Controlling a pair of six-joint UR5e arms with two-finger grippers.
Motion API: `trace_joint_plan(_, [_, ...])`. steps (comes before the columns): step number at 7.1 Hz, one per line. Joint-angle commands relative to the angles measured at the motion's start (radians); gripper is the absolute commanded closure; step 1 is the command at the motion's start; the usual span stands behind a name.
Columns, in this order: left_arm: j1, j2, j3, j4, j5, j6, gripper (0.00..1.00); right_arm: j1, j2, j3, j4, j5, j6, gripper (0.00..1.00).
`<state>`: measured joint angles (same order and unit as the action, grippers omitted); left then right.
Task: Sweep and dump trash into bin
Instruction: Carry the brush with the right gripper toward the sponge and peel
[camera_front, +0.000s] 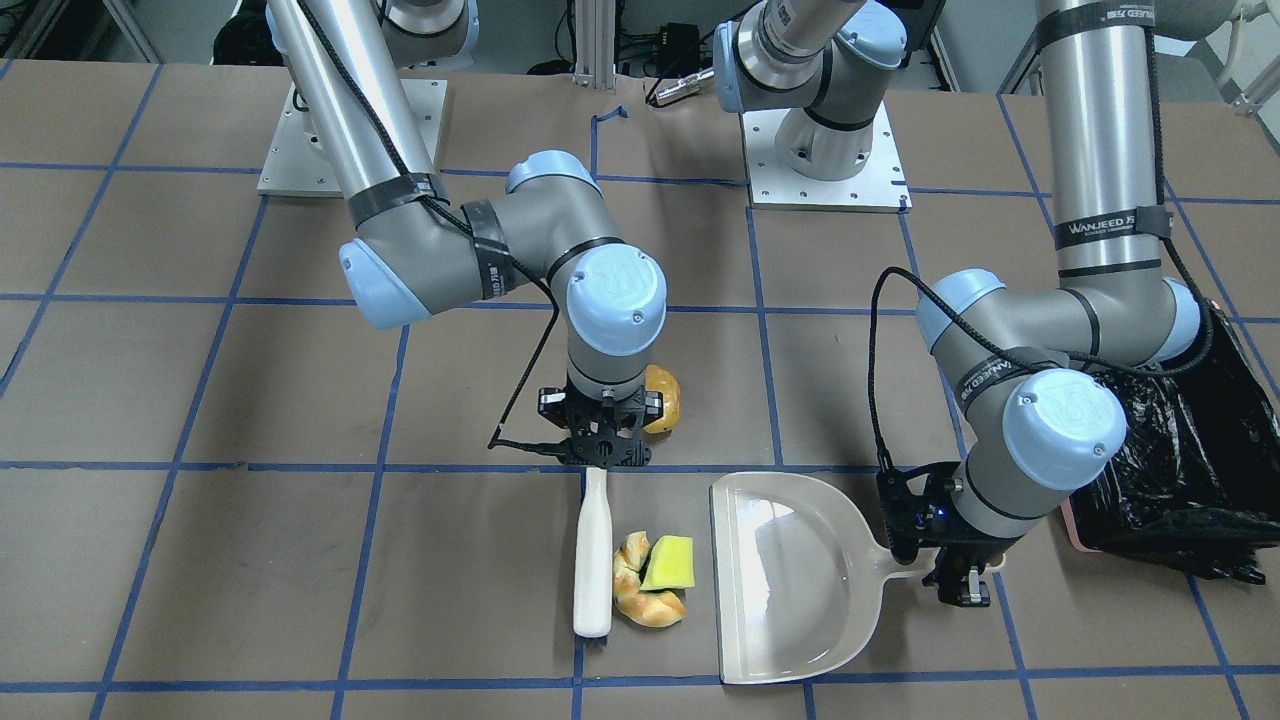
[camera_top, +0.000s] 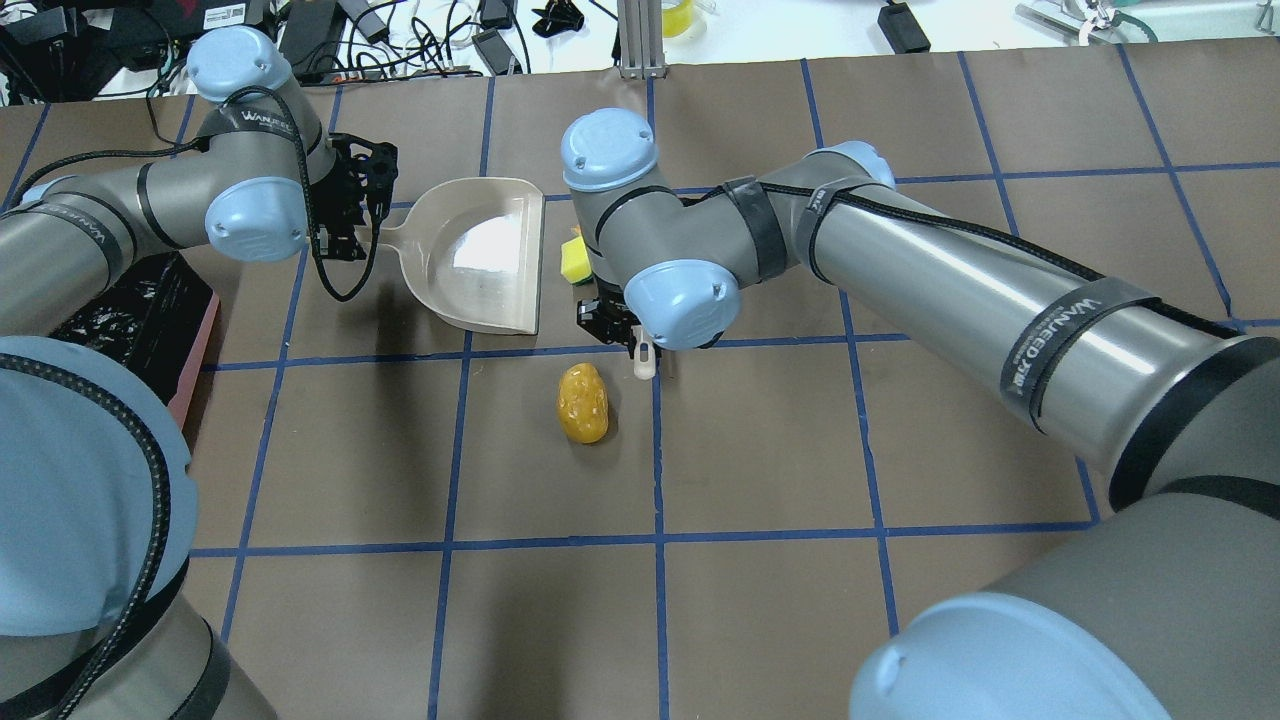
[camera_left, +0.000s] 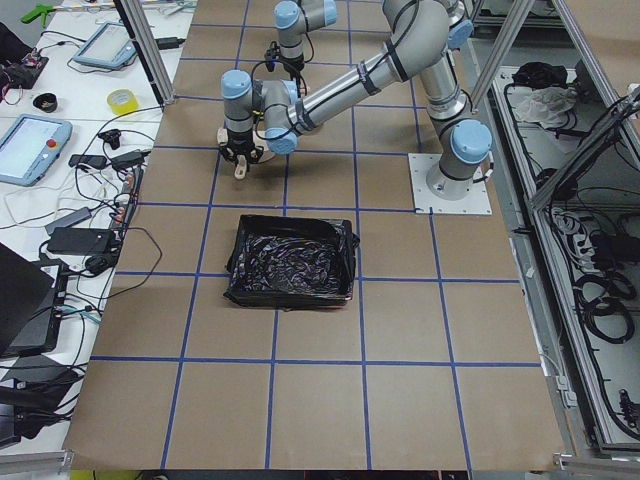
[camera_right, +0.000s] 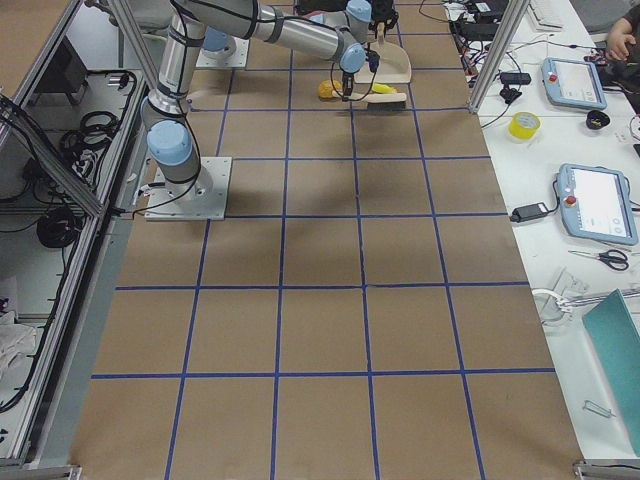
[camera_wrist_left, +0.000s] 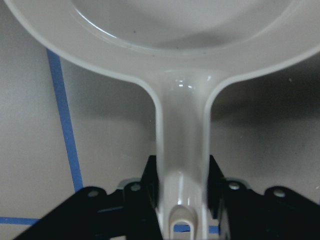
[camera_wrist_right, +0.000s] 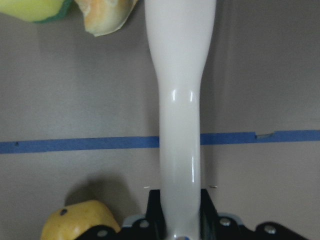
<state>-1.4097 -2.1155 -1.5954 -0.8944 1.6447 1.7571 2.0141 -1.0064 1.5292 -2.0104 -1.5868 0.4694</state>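
My right gripper is shut on the handle of a white brush that lies on the table. Beside the brush head lie the tan bread crescent and the yellow-green wedge, between the brush and the beige dustpan. The golden-brown potato lump lies behind the gripper, on the robot's side. My left gripper is shut on the dustpan's handle, with the pan flat on the table. The pink bin with its black bag stands just beyond the left arm.
Brown table with a blue tape grid. The arms' base plates stand at the robot's side. Monitors and cables lie on side benches off the table.
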Motion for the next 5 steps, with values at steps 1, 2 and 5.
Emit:
trace_joint_plan(1, [0.0, 0.0, 0.0, 0.0, 0.0, -0.001, 0.88, 0.064, 0.069, -0.085, 0.001, 0.011, 0.145, 1.0])
trace_joint_plan(2, [0.0, 0.0, 0.0, 0.0, 0.0, -0.002, 0.88, 0.099, 0.101, -0.143, 0.002, 0.065, 0.219, 1.0])
trace_joint_plan(5, [0.0, 0.0, 0.0, 0.0, 0.0, -0.004, 0.88, 0.162, 0.176, -0.291, 0.002, 0.151, 0.352, 1.0])
